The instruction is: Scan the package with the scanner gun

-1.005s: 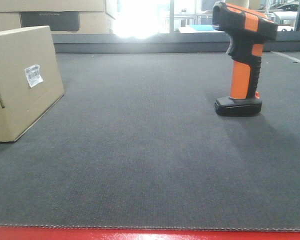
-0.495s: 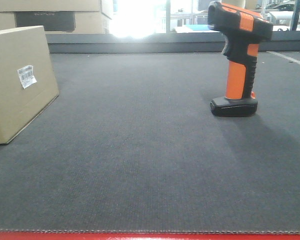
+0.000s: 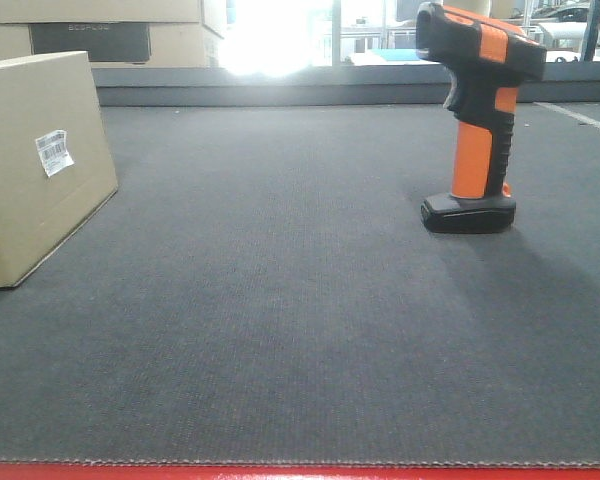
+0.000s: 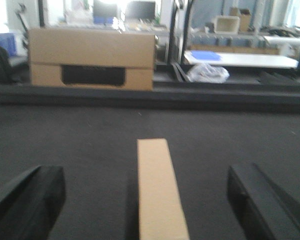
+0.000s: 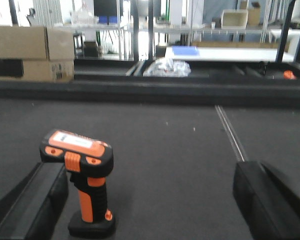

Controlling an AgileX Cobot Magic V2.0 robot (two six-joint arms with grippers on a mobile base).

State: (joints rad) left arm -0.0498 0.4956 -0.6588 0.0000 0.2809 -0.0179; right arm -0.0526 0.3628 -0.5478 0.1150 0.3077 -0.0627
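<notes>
The package (image 3: 30,170), a tan cardboard box with a small white barcode label (image 3: 54,152), stands on the dark mat at the left. In the left wrist view its narrow top face (image 4: 159,200) lies between my left gripper's (image 4: 145,185) wide-open black fingers (image 4: 30,200), touching neither. The orange and black scanner gun (image 3: 477,120) stands upright on its flat base at the right. In the right wrist view the scanner gun (image 5: 87,190) stands just inside the left finger (image 5: 35,205) of my open, empty right gripper (image 5: 150,200).
Stacked cardboard boxes with a dark panel (image 3: 90,35) sit behind the mat at the back left, and also show in the left wrist view (image 4: 92,60). A raised dark ledge (image 3: 330,85) bounds the far side. A red edge (image 3: 300,472) runs along the front.
The package and the scanner gun both sit slightly further left in the front view than one second ago. Almost nothing differs from half a second ago.
</notes>
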